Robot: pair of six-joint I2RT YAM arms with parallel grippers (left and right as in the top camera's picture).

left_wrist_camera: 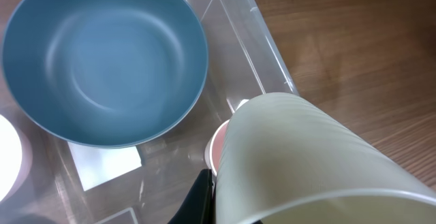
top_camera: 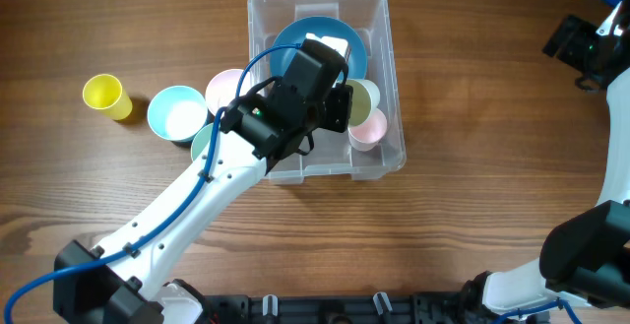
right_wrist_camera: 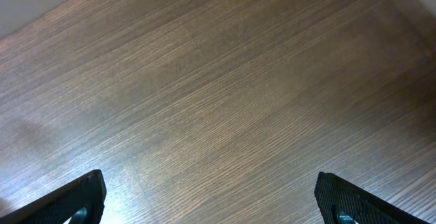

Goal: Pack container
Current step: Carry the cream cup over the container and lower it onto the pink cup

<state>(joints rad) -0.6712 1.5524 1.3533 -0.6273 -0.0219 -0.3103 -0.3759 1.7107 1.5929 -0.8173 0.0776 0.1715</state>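
The clear container (top_camera: 395, 73) stands at the table's middle back. Inside it lie a blue bowl (top_camera: 295, 40) and a pink cup (top_camera: 370, 128). My left gripper (top_camera: 340, 107) reaches over the container and is shut on a pale green cup (top_camera: 365, 95), holding it just above the pink cup. In the left wrist view the green cup (left_wrist_camera: 306, 156) fills the lower right, with one black finger (left_wrist_camera: 203, 200) against its side, the pink cup (left_wrist_camera: 218, 148) peeking from below, the blue bowl (left_wrist_camera: 102, 54) and the container's white label (left_wrist_camera: 109, 164). My right gripper (top_camera: 588, 43) is open and empty.
Left of the container stand a yellow cup (top_camera: 104, 97), a light blue bowl (top_camera: 177, 113), a pink bowl (top_camera: 224, 88) and a green bowl (top_camera: 202, 147) partly under my left arm. The right wrist view shows only bare wooden table (right_wrist_camera: 218, 94) between the open jaws (right_wrist_camera: 211, 197).
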